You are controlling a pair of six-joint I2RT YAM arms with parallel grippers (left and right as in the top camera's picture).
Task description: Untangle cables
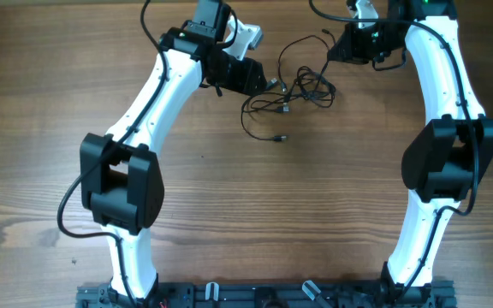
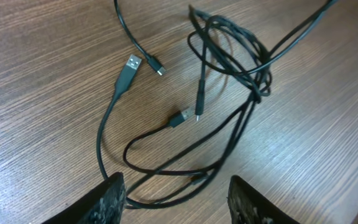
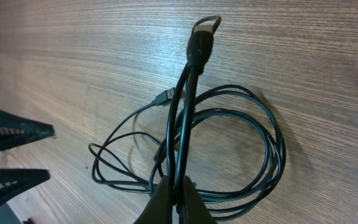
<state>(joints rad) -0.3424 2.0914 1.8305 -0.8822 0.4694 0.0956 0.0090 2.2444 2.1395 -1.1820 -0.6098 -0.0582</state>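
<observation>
The cables (image 1: 315,88) lie on the far part of the table (image 1: 229,214), between the two grippers. From overhead the heap is longest from left to right. Its tight knot is on the right, and looser loops spread left and nearer. One free end (image 1: 281,137) points right on the near side. A single strand climbs from the heap toward the far right and arcs up to the right gripper (image 1: 336,43).

In the right wrist view, the right gripper (image 3: 176,199) has its fingers pressed together on a doubled strand of the cables (image 3: 188,93). That strand runs straight away from the fingertips, its long axis in line with them, and ends in a thick plug (image 3: 197,46) pointing away from the gripper. Under it, round coils lie flat on the wood.

The left gripper (image 1: 270,83) is at the left edge of the heap. In its own view, the left gripper (image 2: 179,202) has its fingers (image 2: 114,199) standing apart and clamped on nothing. A few strands of the cables (image 2: 253,81) lie on the table in the gap, and one passes right by the left-hand finger. Farther out, a flat USB plug (image 2: 131,64) points away from the gripper, angled to the right. A smaller plug (image 2: 157,67) lies just beside it, and another plug (image 2: 180,117) lies nearer the middle, pointing right.
</observation>
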